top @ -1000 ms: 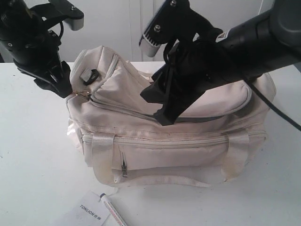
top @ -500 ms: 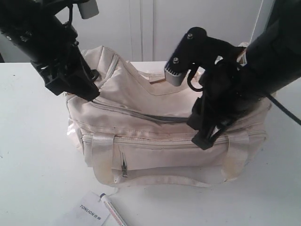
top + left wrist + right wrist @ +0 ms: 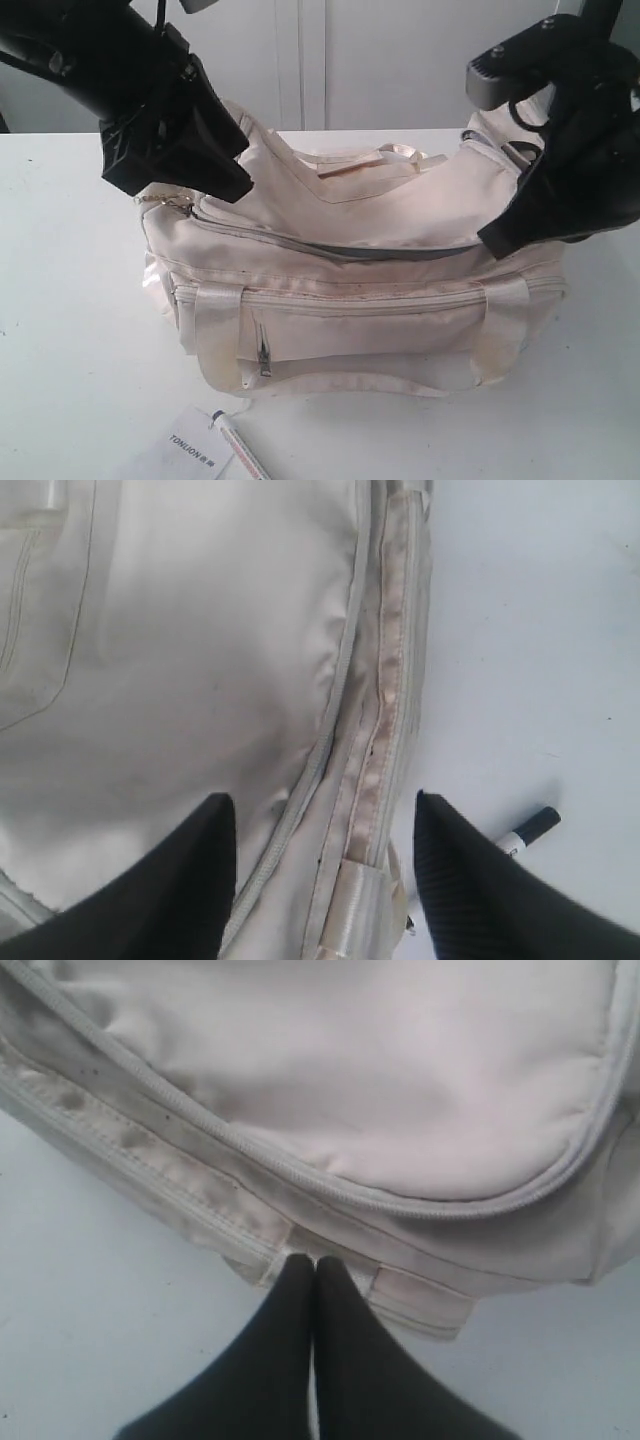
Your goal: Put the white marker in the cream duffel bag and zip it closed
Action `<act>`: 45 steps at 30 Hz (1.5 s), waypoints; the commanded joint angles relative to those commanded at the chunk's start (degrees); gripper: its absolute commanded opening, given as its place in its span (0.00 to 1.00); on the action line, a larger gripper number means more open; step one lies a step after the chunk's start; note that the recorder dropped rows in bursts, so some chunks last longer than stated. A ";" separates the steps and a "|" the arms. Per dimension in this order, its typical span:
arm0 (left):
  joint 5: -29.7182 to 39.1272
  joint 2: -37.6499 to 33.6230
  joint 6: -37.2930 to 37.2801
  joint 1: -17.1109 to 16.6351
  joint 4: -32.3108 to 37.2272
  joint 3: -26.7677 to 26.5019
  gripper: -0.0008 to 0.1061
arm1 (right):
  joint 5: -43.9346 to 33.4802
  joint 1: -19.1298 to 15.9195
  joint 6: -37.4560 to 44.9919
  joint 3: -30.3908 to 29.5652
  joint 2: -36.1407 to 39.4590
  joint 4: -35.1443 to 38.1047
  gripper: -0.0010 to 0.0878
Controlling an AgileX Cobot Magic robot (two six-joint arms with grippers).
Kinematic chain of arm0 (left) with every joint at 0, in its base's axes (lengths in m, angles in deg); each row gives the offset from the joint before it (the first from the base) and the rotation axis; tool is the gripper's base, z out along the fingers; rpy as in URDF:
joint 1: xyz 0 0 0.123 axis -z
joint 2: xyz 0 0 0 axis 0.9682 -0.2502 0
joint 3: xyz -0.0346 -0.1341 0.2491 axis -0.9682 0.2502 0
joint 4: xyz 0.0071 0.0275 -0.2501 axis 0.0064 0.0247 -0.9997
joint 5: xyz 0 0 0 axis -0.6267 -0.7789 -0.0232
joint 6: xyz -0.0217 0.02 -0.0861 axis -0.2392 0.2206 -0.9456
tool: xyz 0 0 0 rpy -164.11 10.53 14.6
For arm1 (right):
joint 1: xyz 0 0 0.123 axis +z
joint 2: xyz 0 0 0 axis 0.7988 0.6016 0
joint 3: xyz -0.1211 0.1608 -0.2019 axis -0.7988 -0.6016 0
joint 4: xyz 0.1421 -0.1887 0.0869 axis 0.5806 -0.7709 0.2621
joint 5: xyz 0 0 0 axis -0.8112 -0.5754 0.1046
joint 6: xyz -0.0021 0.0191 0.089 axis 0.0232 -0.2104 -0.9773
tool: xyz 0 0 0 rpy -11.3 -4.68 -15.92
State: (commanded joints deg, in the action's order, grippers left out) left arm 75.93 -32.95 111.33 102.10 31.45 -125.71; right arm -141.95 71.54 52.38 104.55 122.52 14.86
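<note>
The cream duffel bag (image 3: pixel 350 300) sits on the white table (image 3: pixel 70 330), its long side facing the exterior camera, with the front pocket and two shiny strap handles on that face. Along the top, the main zip line gapes in a narrow slit where grey lining (image 3: pixel 385 252) shows, so the bag is not fully zipped. The white marker (image 3: pixel 240 450) is outside the bag: it lies on the table in front of it, at the very bottom edge of the exterior view, just beside a flat paper tag (image 3: pixel 185 450) printed "TONLION". The left wrist view catches the marker's dark end and a little of the barrel on the table, near one finger and apart from the bag. The left gripper (image 3: pixel 325 880) hangs over the bag's left end with its two dark fingers (image 3: pixel 170 880) spread wide and nothing grasped. The zip seam and a satin strap of the bag run beneath the space between them. The right gripper (image 3: pixel 312 1280) is at the bag's right end, clenched tight, its fingers pressed flat against each other with nothing between them. Its tips point at the spot where a strap is sewn to the bag's edge, though whether they touch the fabric I cannot tell.
</note>
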 joint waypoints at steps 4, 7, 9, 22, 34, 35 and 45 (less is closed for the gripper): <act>-0.66 -1.27 1.83 2.25 0.00 0.00 0.55 | 0.10 -3.60 0.53 0.00 0.00 4.44 0.01; -3.37 -2.54 3.26 4.99 0.15 0.00 0.55 | 0.10 -5.77 0.53 0.00 0.00 4.58 0.01; -6.25 -3.60 3.35 6.98 0.48 0.00 0.55 | -0.02 -7.28 0.53 0.00 0.00 4.58 0.01; -15.41 -10.46 6.16 13.67 2.14 0.00 0.55 | 1.63 -12.39 0.32 -1.69 0.00 4.62 0.01; -19.88 -14.41 6.79 13.78 2.79 0.00 0.55 | 3.08 -12.39 0.32 -2.76 -0.23 4.62 0.01; -20.35 -14.58 6.79 13.78 2.79 0.00 0.55 | 3.08 -12.39 0.32 -2.76 -0.23 4.62 0.01; -23.29 -16.21 6.79 13.78 2.79 0.00 0.41 | 3.53 -12.39 0.32 -2.76 -0.23 4.62 0.01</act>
State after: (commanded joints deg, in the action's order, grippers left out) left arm 52.64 -49.15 118.12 115.88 34.24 -125.71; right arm -138.42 59.15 52.69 101.79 122.29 19.48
